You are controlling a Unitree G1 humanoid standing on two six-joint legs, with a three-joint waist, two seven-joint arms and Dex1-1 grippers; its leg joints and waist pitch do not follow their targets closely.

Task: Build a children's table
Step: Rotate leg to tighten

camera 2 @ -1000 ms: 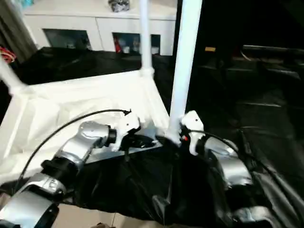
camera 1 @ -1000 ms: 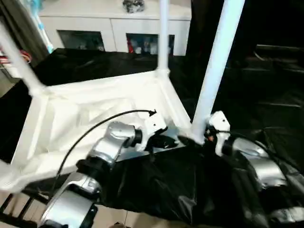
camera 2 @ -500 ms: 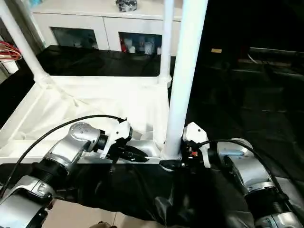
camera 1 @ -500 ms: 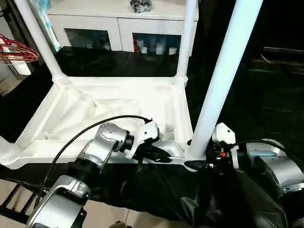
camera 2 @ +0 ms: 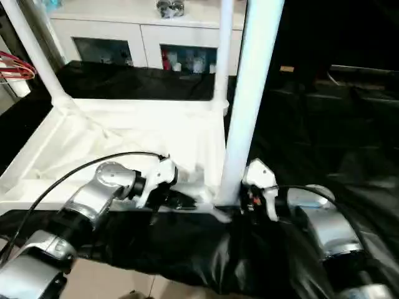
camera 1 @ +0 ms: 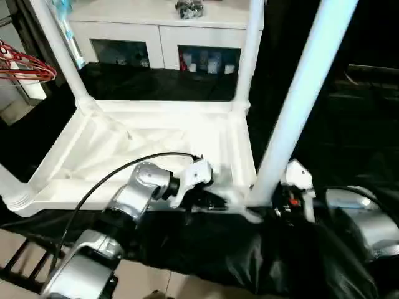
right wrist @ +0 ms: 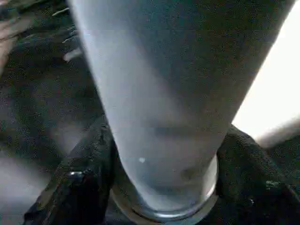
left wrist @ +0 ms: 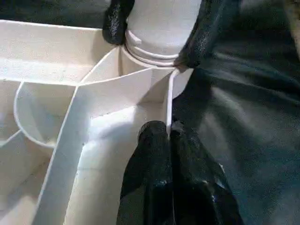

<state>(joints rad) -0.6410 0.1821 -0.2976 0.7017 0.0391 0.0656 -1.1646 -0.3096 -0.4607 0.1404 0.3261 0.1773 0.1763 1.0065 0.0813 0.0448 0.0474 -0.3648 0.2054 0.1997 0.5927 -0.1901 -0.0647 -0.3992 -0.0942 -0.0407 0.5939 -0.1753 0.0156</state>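
The left gripper (left wrist: 169,136) pinches the near rim of the upturned white plastic ribbed tabletop (camera 1: 156,140); the right gripper (right wrist: 164,187) clasps the base of the white tapered tube leg (camera 1: 293,118).

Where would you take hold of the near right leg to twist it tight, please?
Grip the leg low, just above its socket, where the tube is round and widest. Come in level from the robot's right, over the black sheet: the tabletop's ribs block the other side. The right gripper already straddles that spot.
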